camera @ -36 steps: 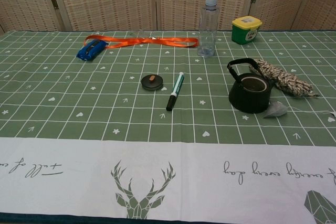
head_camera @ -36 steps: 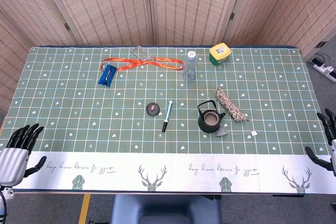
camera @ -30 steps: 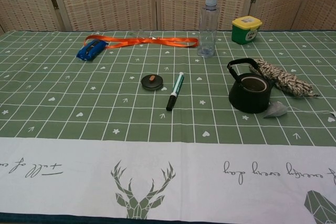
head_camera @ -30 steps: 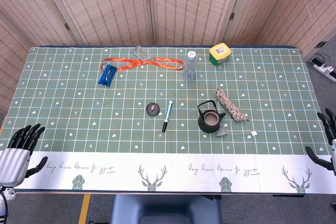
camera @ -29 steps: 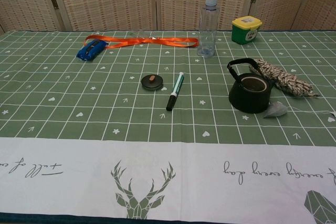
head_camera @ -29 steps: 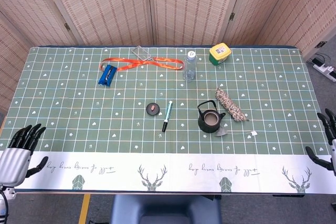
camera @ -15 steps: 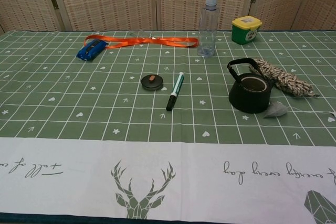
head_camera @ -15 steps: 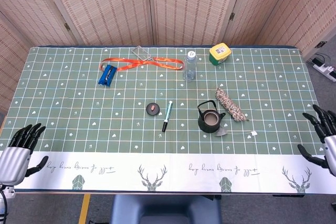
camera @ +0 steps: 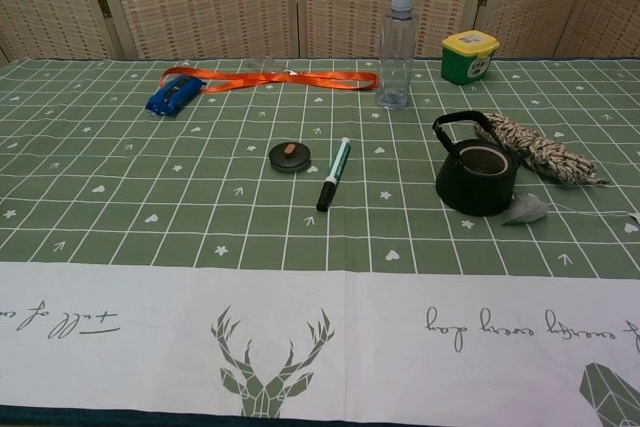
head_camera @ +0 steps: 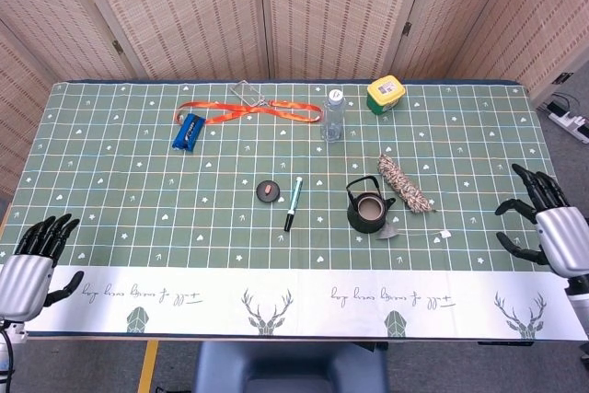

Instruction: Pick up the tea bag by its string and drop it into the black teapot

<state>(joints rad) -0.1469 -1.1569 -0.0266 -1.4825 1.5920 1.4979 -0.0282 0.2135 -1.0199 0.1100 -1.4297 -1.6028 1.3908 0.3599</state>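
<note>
The black teapot (head_camera: 366, 210) (camera: 476, 177) stands lidless on the green cloth, right of centre. A grey tea bag (head_camera: 389, 229) (camera: 525, 209) lies against its front right side, and its thin string runs right to a small white tag (head_camera: 445, 235) (camera: 631, 227). My right hand (head_camera: 547, 225) hovers over the table's right edge with fingers spread, well right of the tag and holding nothing. My left hand (head_camera: 29, 263) stays at the front left corner, fingers apart and empty. Neither hand appears in the chest view.
A braided rope bundle (head_camera: 403, 183) lies just behind the teapot. A marker (head_camera: 293, 203) and a small round lid (head_camera: 268, 190) lie left of it. A clear bottle (head_camera: 332, 115), yellow-lidded green tub (head_camera: 386, 94), orange lanyard (head_camera: 250, 112) and blue object (head_camera: 187, 131) sit farther back.
My right hand has moved inward from the front right corner over the table's right edge. The left hand and all objects stay put.
</note>
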